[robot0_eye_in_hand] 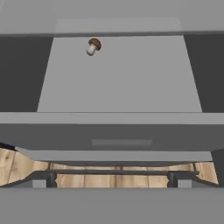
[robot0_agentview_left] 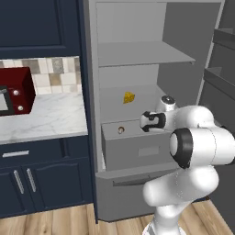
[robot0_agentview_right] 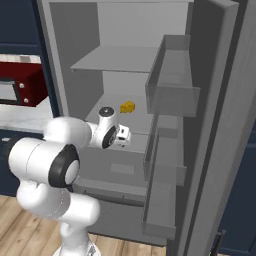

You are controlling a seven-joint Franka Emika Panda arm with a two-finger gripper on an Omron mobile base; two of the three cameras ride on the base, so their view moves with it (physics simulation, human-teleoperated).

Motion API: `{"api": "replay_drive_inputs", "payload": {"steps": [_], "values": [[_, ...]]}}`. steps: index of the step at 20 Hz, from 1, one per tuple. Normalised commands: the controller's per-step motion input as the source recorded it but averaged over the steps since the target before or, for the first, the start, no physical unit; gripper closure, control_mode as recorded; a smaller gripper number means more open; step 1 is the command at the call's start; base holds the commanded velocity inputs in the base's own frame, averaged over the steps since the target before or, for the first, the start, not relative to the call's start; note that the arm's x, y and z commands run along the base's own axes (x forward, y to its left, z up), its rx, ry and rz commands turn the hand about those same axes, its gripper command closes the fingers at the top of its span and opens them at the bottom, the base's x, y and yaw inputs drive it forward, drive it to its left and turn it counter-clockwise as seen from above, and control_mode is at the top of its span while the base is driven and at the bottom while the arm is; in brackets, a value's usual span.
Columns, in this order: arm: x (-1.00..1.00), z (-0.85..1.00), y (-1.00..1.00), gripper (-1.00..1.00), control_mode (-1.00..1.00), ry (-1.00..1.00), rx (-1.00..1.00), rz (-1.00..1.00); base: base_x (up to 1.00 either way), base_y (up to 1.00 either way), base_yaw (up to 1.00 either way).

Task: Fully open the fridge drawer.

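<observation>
The fridge drawer is a light-grey box pulled part of the way out of the fridge, with a small shallow recess in its flat front. In the hand view I look down into the drawer, whose front wall lies just beyond my fingertips. A small brown mushroom lies at the drawer's back left, the same mushroom as in the left base view. My gripper hangs open above and in front of the drawer's front edge, its fingers wide apart with nothing between them.
Below the drawer is a wider grey panel with a long dark slot. A yellow cheese wedge lies on the shelf above. The open fridge door with bins stands at the right. A red microwave sits on the counter at the left.
</observation>
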Motion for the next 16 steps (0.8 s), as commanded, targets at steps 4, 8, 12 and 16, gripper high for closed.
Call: {"api": "replay_drive_inputs", "payload": {"steps": [4,8,12,16], "values": [[0.33,-0.44,0.00,-1.00,-1.00,0.00,0.00,0.00,0.00,0.00,0.00],[0.33,-0.39,0.00,-1.00,-1.00,0.00,0.00,0.00,0.00,0.00,0.00],[0.27,-0.26,0.00,-1.00,-1.00,0.00,0.00,0.00,0.00,0.00,0.00],[0.26,-0.14,0.00,-1.00,-1.00,0.00,0.00,0.00,0.00,0.00,0.00]]}}
